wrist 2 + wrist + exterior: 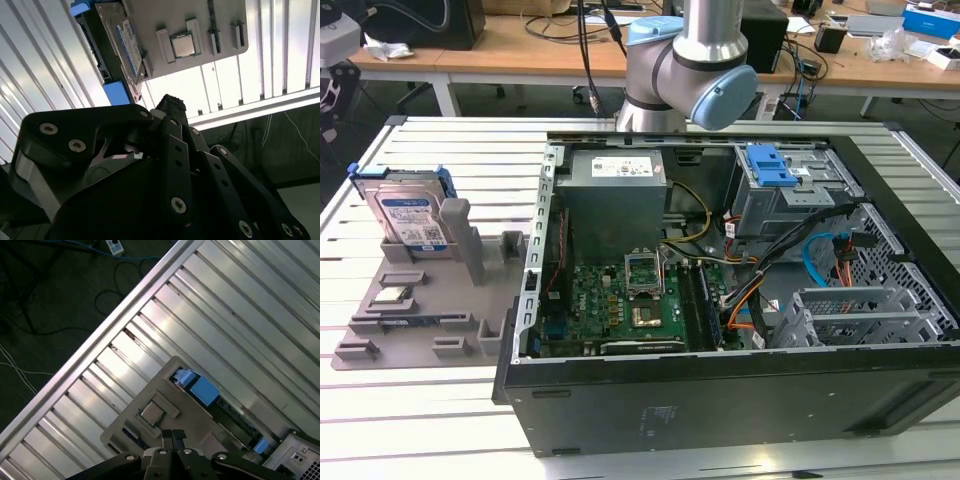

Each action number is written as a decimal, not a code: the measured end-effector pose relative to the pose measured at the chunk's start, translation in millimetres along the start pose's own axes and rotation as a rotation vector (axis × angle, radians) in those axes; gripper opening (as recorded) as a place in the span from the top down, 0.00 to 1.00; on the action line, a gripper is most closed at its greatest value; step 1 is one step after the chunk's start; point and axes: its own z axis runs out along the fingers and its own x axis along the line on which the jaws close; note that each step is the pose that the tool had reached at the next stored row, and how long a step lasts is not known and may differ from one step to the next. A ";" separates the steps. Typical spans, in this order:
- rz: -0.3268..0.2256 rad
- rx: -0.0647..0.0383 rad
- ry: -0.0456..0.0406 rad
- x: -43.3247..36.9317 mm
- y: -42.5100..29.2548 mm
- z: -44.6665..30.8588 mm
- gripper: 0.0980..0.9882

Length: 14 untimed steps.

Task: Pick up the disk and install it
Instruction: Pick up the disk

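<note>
The disk (408, 215) stands on edge, label facing the near side, in a slot at the far end of a grey fixture tray (420, 335). The tray lies on the slatted table (440, 150) at the exterior view's left, just beside the open computer case (720, 400). The disk is not yet lifted or installed.

In the first wrist view the disk (204, 391) shows edge-on as a thin strip with blue bracket ends, its long top edge running along one side of the tray. The gripper (173, 434) hangs over the tray, nearer the small square chip (152, 412) than the disk, so the disk lies off to one side of the fingertips rather than under them.

The second wrist view shows the gripper (171, 104) with its fingers drawn together and nothing between them, well above the tray, and the disk (127, 47) well apart beyond the tips. The arm (690, 60) rises at the far side of the case.
</note>
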 end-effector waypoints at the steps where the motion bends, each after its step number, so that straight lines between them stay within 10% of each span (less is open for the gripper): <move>1: -0.018 0.000 0.0005 0.0 0.0 0.0 0.99; 14: -0.153 0.000 0.0047 0.0 0.0 0.0 0.99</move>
